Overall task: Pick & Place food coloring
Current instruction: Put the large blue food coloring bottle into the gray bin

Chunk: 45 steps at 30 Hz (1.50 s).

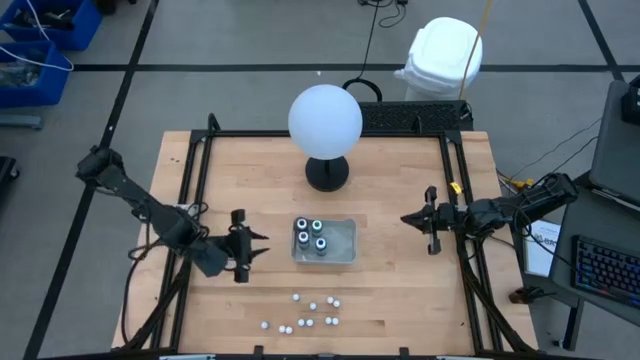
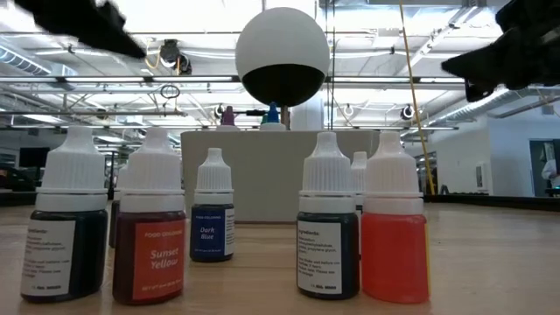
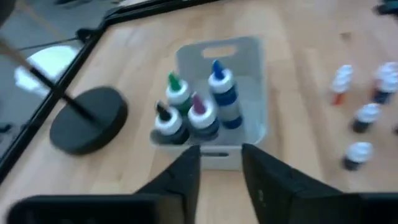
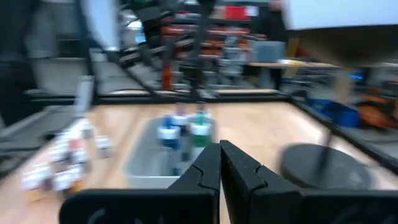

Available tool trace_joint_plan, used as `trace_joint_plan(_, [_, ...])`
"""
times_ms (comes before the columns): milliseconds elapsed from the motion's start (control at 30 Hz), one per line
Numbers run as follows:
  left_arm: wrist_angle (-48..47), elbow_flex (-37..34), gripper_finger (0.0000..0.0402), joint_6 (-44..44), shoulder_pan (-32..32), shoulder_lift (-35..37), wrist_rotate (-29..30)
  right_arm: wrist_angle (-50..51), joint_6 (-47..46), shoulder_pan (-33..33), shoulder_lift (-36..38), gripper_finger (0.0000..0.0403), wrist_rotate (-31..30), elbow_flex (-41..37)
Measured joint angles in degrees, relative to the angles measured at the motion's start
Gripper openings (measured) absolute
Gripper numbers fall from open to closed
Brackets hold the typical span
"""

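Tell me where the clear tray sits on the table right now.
In the high view the clear tray sits mid-table, just in front of the white globe's black base, with four larger bottles in its left half.

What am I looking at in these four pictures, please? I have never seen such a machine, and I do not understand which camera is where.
This is a robot with two dark arms at a wooden table. One camera looks down from above, one sits low at table height, and one rides on each wrist.

On the table stands a white globe on a black base. Before it lies a clear tray that holds four larger bottles with coloured tips. Nearer the table's front edge stand many small food coloring bottles with white caps; the low camera sees them up close.

The left pincer hangs beside the tray, fingers partly apart, holding nothing. The right pincer waits on the tray's other side, shut and empty.
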<state>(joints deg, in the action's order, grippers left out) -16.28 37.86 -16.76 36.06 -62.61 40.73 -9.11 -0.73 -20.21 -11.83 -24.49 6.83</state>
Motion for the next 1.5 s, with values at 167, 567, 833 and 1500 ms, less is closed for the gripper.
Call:
trace_joint_plan(167, [8.4, -9.9, 0.0035, -3.9, -0.8, 0.1, 5.0, -6.7, 0.3, 0.0, -3.1, 0.0, -8.6, 0.0])
trace_joint_plan(567, [21.1, -16.9, 0.0004, 1.6, -8.0, 0.1, 3.1, -24.9, -2.7, 0.1, -22.1, 0.0, -5.2, 0.0])
trace_joint_plan(833, [22.5, -16.9, 0.0019, 3.6, -12.6, 0.1, -0.5, -33.2, -2.7, 1.6, -45.3, 0.0006, -2.5, 10.0])
trace_joint_plan(1500, [23.6, -17.0, 0.0036, 3.0, -16.4, 0.1, -12.8, -31.5, -4.8, 2.1, -82.0, 0.0195, 3.5, 36.1])
